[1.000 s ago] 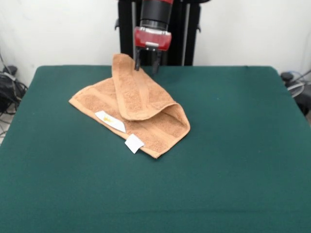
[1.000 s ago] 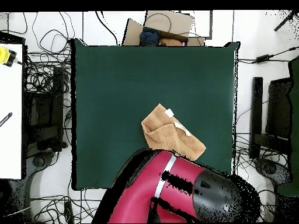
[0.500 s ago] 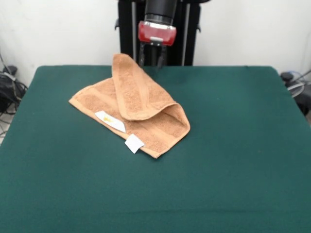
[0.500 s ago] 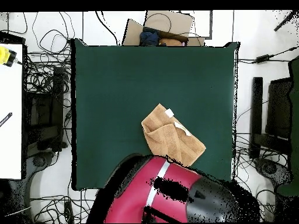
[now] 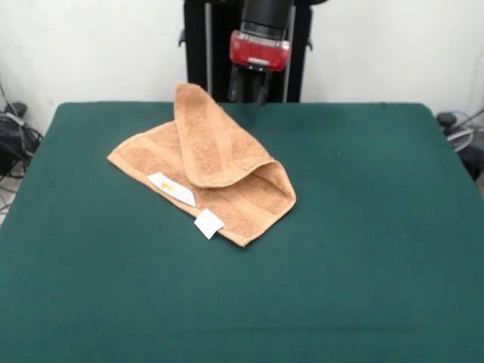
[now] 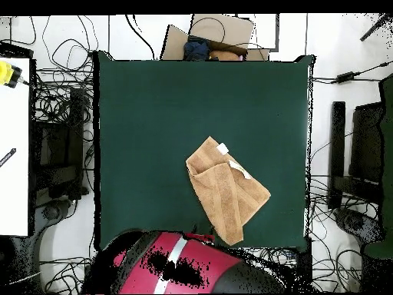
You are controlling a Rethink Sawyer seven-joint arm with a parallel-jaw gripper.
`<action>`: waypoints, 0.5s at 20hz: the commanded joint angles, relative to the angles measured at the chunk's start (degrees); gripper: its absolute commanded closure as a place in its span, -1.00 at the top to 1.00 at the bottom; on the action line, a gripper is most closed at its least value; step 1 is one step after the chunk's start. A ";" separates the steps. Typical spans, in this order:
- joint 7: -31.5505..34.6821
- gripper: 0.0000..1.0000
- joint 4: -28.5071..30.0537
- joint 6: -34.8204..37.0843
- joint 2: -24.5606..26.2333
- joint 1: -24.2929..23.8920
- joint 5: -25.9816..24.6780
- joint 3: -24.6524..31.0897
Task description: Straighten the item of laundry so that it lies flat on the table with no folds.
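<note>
— Where is the end effector (image 5: 250,93) compared with a second ago?
— Higher and shifted to the picture's right in the front view; its two fingers (image 5: 234,87) hang apart, gripping nothing.
— And the towel (image 5: 206,162)?
— On the table (image 5: 363,227), below and picture-left of the end effector, clear of it. Unmoved, one flap folded over the middle, the white tags (image 5: 181,198) on the edge farthest from the end effector.

A robotics lab: a green worktop (image 6: 153,115) ringed by tangled cables (image 6: 57,100), with monitors (image 6: 361,154) alongside on the floor.
</note>
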 commanded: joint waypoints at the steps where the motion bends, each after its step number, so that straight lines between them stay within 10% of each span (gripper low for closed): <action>1: 9.81 1.00 -6.95 12.56 -5.51 2.74 7.95 6.84; 10: 8.98 1.00 -14.21 21.71 -5.40 3.16 10.22 7.95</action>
